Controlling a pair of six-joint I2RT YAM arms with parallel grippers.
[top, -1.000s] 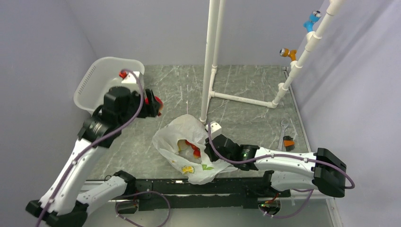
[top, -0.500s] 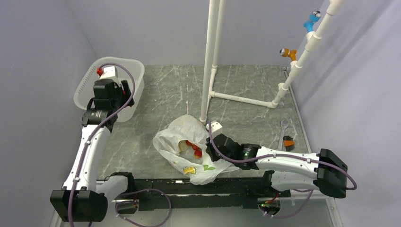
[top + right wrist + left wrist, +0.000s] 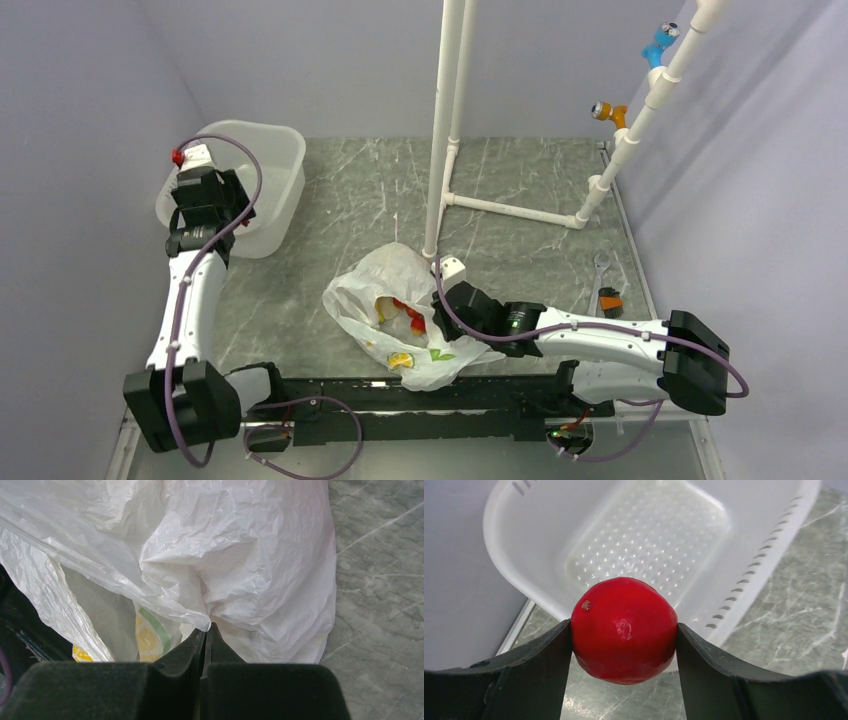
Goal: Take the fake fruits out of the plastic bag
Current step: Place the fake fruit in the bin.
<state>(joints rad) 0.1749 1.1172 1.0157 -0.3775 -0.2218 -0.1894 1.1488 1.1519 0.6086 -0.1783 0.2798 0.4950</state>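
Between the widely spread jaws of the left gripper (image 3: pixel 624 636) the larger red round fruit (image 3: pixel 624 620) is clamped, held over the rim of the white perforated tub (image 3: pixel 524 555). A fold of the plastic bag (image 3: pixel 240 555) is pinched by the fully closed right gripper (image 3: pixel 206 632). Red fruit pieces (image 3: pixel 412 316) are seen inside the bag's mouth.

no legible text or labels
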